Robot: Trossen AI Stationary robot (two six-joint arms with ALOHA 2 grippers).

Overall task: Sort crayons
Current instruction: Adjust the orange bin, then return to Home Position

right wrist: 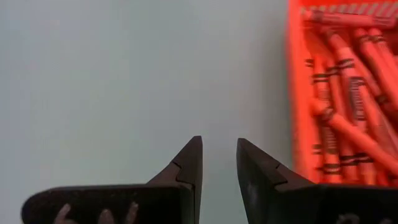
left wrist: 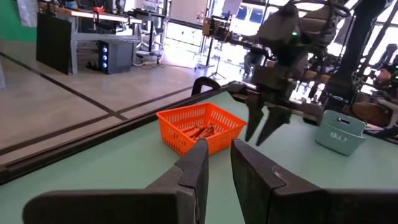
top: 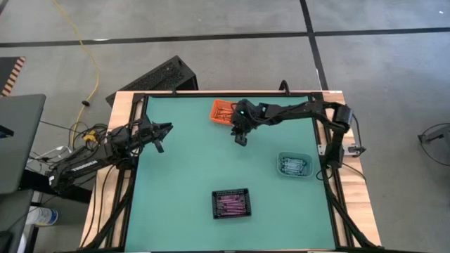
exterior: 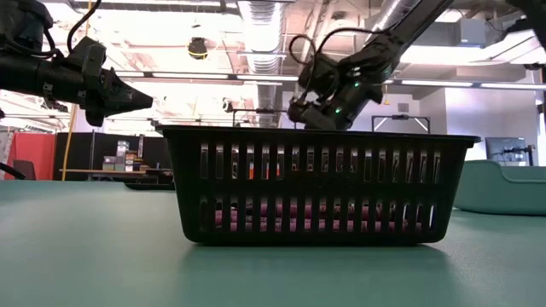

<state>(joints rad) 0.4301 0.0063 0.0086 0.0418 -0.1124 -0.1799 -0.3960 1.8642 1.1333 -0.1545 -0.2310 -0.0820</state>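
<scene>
Orange/red crayons (right wrist: 348, 106) lie in the orange bin (top: 222, 112) at the table's far middle; they also show in the left wrist view (left wrist: 200, 130). Purple crayons (top: 231, 204) lie in the black bin (exterior: 316, 183) near the front. Blue/grey crayons (top: 294, 166) lie in the teal bin (top: 294, 155) at the right. My right gripper (top: 241, 140) hangs above the table just in front of the orange bin, fingers pointing down, open a little and empty. My left gripper (top: 161, 146) hovers at the table's left edge, open a little and empty.
A dark box lies beyond the table's far edge. A yellow cable (top: 88, 56) runs across the floor at the left. Bare green table top lies between the three bins.
</scene>
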